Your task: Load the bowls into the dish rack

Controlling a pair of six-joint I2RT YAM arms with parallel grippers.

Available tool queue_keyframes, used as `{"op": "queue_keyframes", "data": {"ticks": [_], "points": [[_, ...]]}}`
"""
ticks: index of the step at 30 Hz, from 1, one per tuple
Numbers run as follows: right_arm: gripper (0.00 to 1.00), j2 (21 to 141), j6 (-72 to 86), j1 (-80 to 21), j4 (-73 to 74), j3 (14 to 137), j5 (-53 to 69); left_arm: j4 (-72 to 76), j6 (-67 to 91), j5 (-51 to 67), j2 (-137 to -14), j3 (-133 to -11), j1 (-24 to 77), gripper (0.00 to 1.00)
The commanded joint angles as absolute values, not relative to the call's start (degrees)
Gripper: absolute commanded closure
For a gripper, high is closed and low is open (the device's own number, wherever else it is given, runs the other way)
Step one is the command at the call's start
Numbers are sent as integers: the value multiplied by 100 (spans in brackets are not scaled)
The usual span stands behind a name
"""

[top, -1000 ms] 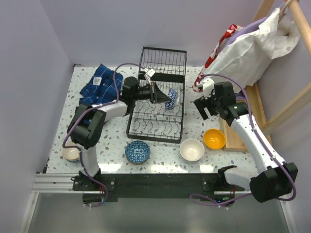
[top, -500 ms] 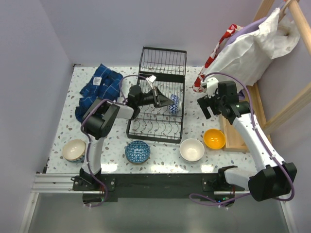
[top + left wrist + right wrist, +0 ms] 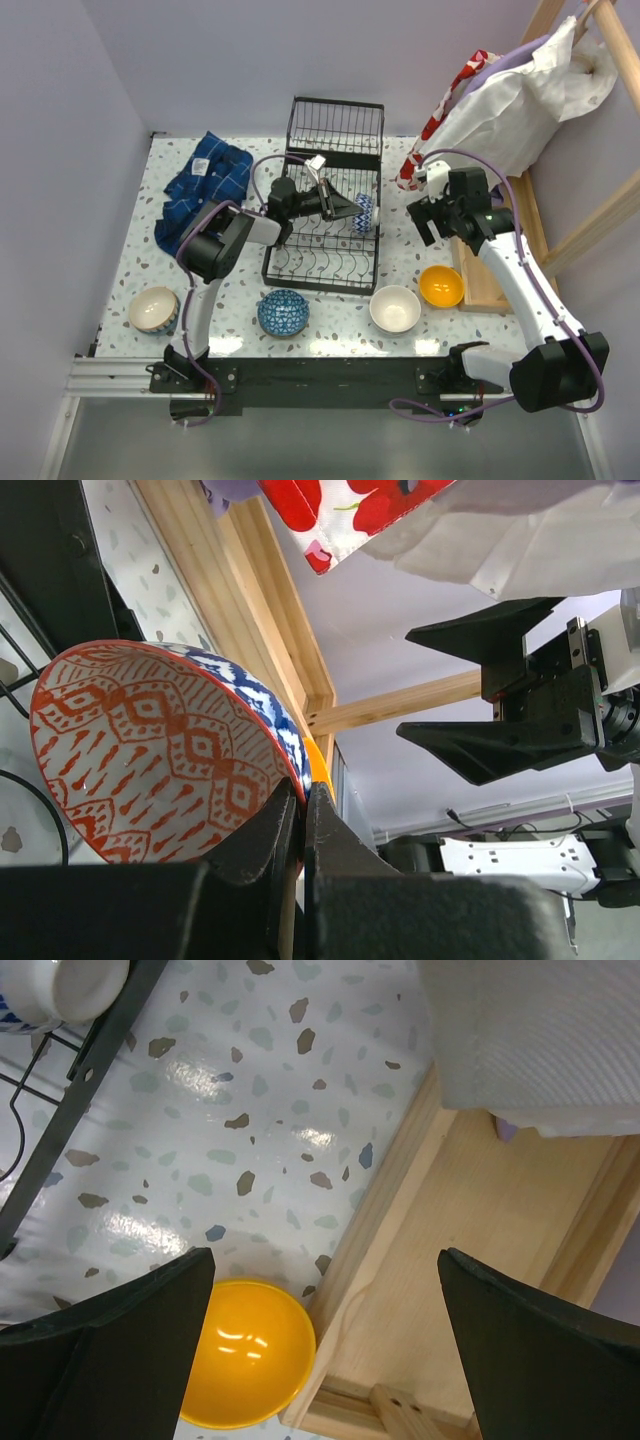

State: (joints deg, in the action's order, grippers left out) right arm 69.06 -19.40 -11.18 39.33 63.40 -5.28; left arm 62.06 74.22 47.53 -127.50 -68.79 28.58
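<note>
The red-patterned bowl [image 3: 150, 750] (red-on-white inside, blue-and-white outside) is pinched at its rim by the left gripper [image 3: 303, 805], whose fingers are clamped onto it. It is held on edge over the right side of the dish rack [image 3: 320, 255], approx. mid-length; contact w/ the tines can't be told. The right gripper [image 3: 425, 222] is held w/ jaws wide apart and nothing betw. them, above the speckled table [image 3: 140, 260], right of the rack and near the wooden tray [image 3: 470, 1210]. Four more bowls are set on the table: an orange bowl [image 3: 441, 286] just beside the tray, a white bowl [image 3: 395, 309], a blue patterned bowl [image 3: 283, 312] in front of the rack, and a beige bowl [image 3: 153, 309] at near left. A blue cloth [image 3: 207, 178] is seen left of the rack.
</note>
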Motion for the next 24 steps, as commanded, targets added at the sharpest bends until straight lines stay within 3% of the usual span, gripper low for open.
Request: {"op": "queue_keyframes", "data": {"ticks": [1,11,14,19,24], "points": [[1,6891,-1846,-1081,3832,6284,-519,5838,6970,4711,-12709,-7031,2892,100],[1,6733,-1828,-1081,3788,6144,-484,5037,6162,4755,-12752,-7207,2830,99],[1,6715,-1828,-1081,3867,6135,-448,5080,6082,4877,-12840,-7216,2813,92],[1,6706,-1828,-1081,3964,6170,-404,6307,6573,5308,-13069,-7084,2839,100],[1,6785,-1854,-1081,4069,6301,-396,6968,7075,5238,-13034,-6917,2900,100]]}}
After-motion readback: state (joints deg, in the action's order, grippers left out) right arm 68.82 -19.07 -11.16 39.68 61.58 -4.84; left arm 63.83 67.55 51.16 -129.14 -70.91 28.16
